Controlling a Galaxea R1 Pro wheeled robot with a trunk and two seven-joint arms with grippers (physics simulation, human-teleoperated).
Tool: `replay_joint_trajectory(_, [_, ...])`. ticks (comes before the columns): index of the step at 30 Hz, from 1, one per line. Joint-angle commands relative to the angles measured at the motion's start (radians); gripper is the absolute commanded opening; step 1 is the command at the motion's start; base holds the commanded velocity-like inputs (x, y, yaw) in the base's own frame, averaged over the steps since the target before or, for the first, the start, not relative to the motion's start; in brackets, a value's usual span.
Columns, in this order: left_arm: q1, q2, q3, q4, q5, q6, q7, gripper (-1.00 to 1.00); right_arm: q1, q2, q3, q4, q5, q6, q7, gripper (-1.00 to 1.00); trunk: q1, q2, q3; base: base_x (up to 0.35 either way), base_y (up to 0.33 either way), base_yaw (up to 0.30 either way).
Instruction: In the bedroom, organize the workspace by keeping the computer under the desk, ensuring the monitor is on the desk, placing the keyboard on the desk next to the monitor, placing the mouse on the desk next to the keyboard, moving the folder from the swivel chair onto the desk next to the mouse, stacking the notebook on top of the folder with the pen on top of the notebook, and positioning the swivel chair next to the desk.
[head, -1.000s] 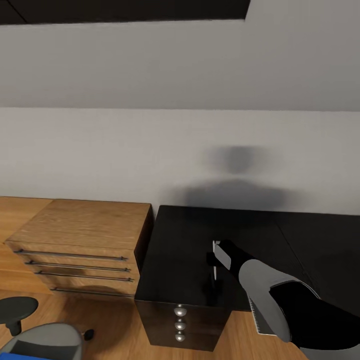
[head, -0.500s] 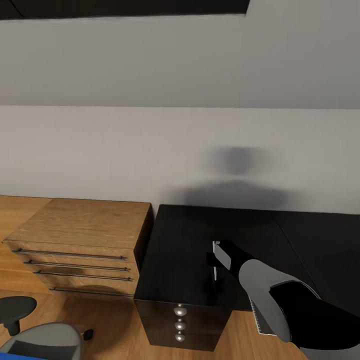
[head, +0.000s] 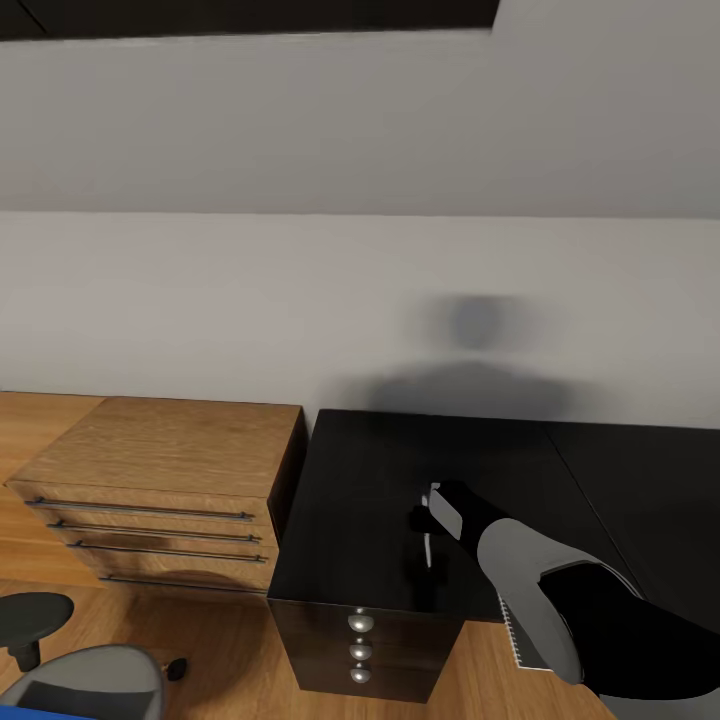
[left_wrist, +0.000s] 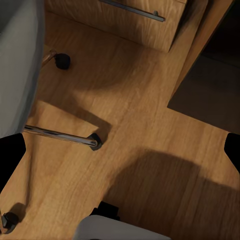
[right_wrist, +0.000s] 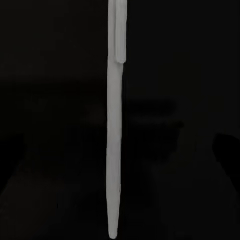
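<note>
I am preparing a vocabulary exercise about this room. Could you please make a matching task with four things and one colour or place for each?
Things:
1. pen
2. desk
3. chest of drawers
4. swivel chair

Descriptions:
A. light wood, dark bar handles
B. glossy black top
C. pale, lying on the black desk
D. grey, on the wooden floor

Pairs: 1-C, 2-B, 3-A, 4-D

A pale, whitish pen (right_wrist: 114, 130) runs lengthwise through the right wrist view, its clip end (right_wrist: 120, 35) at the top and its tapered tip (right_wrist: 113, 234) at the bottom. Behind it lies the glossy black tabletop (right_wrist: 55, 150), with faint dark reflections on its surface. The dark tips of the right hand's fingers (right_wrist: 227, 155) show at either side edge of the picture, well apart from the pen's lower shaft.
</note>
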Motion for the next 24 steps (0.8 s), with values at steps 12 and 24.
replay_joint_trajectory(12, [0.000,0.002,-0.009,0.000,0.006,-0.003,0.001,1.00,0.000,0.000,0.008,-0.003,-0.011,0.004,-0.006,1.00,-0.046,0.083,0.037,0.000,0.000,0.000])
replay_joint_trajectory(24, [0.000,0.002,-0.008,0.000,0.007,-0.003,0.001,1.00,0.000,0.003,0.009,-0.011,-0.012,-0.002,-0.007,1.00,-0.081,0.146,0.065,0.000,0.000,0.000])
